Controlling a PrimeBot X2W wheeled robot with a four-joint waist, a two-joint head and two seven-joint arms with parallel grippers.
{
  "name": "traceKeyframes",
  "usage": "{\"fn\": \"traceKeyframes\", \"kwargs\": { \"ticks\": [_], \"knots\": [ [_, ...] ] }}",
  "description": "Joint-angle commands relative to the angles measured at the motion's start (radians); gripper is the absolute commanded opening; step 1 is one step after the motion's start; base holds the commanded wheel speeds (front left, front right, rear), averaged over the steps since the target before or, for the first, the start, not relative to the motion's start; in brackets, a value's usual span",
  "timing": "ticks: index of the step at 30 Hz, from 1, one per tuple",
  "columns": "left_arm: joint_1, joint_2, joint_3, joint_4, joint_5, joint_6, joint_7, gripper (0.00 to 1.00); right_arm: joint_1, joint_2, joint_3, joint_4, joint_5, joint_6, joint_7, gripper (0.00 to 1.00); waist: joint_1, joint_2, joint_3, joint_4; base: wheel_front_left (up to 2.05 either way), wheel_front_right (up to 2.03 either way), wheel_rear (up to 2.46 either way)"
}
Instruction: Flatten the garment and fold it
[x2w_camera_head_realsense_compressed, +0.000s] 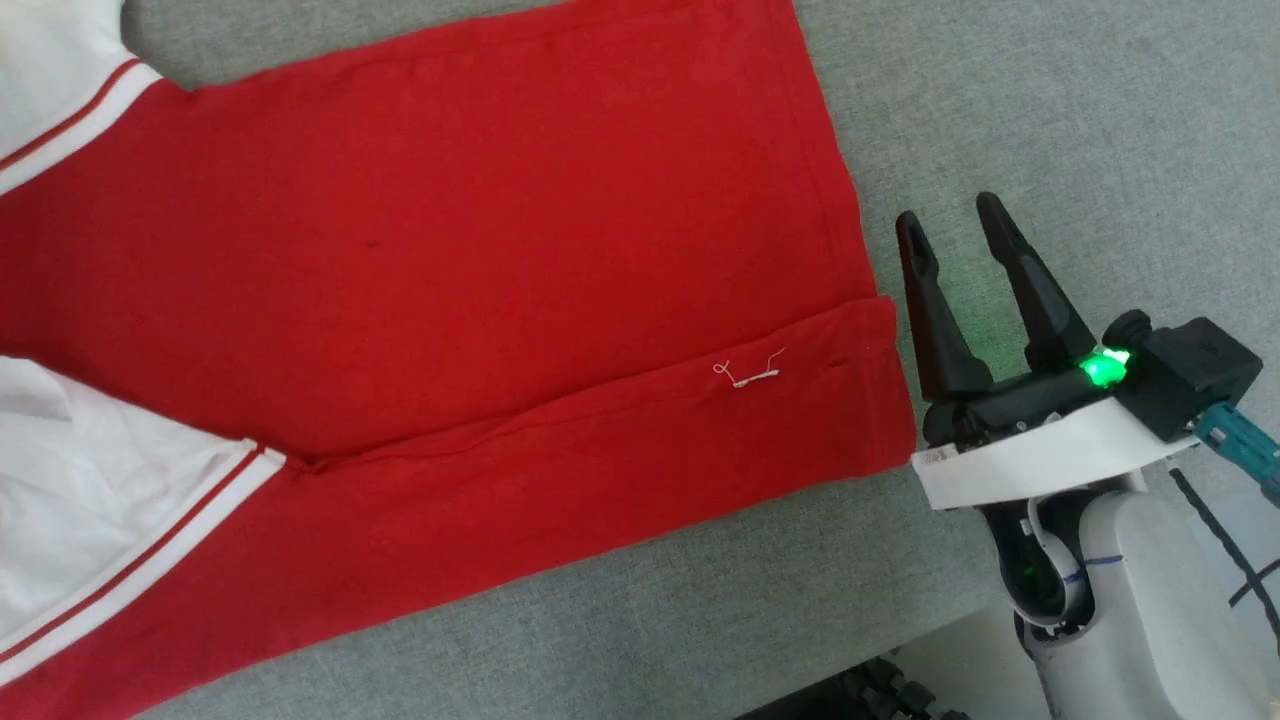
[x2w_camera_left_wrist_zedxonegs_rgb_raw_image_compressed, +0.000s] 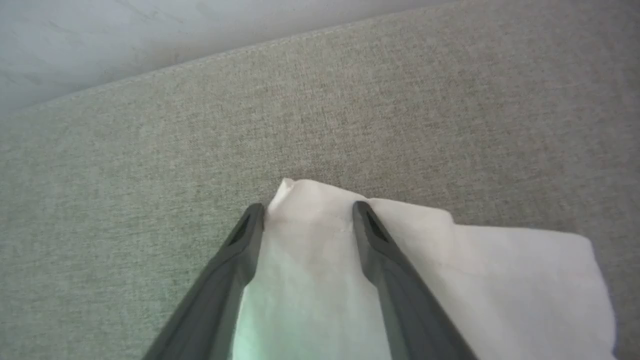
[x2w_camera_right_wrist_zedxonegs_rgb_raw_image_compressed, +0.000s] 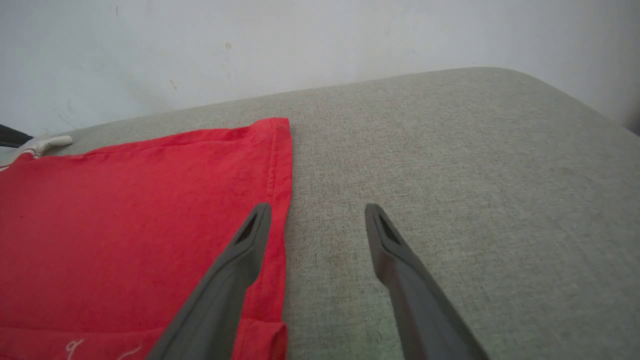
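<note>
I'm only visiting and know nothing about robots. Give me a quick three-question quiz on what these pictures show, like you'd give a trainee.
1. True or false: the right tool is clamped shut on the garment.
2. Which fabric colour lies between the fingers of the left tool? A red, B white, C black.
3. Fill in: the garment lies on a ___ padded surface.
Key: 1 false, it is open beside the garment. 2 B. 3 grey.
</note>
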Motion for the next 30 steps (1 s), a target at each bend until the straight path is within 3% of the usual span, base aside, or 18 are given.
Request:
{"fn": "traceKeyframes", "kwargs": {
  "ticks": [1,5,10,20,30],
  "knots": [
    [0.044,0.006,-0.005,-0.002,-0.003,0.008,0.017,0.0,-0.019,0.001,0.0,0.002,0.002,-0.001,-0.003,1.0,0.0,0.0,0.005,-0.001,0.0,0.0,0.0],
    [0.06,0.015,-0.013,-0.046,-0.007,-0.001,0.028,0.0,-0.073,-0.025,0.002,-0.007,-0.02,-0.001,0.02,1.0,0.0,0.0,0.006,0.008,0.0,0.0,0.0],
    [0.063,0.01,-0.022,-0.071,-0.018,-0.01,0.033,0.0,-0.248,-0.042,-0.001,-0.017,-0.049,-0.001,0.105,1.0,0.0,0.0,0.006,0.023,0.0,0.0,0.0],
    [0.032,-0.026,-0.05,-0.083,-0.025,-0.049,-0.031,0.0,-0.602,-0.002,-0.002,0.224,-0.02,-0.001,0.598,1.0,0.0,0.0,0.022,0.081,0.0,0.0,0.0],
    [-0.007,-0.073,-0.074,-0.057,-0.036,-0.084,-0.105,0.0,-0.762,0.012,-0.028,0.453,-0.062,-0.001,0.988,1.0,0.0,0.0,0.044,0.127,0.0,0.0,0.0]
  ]
}}
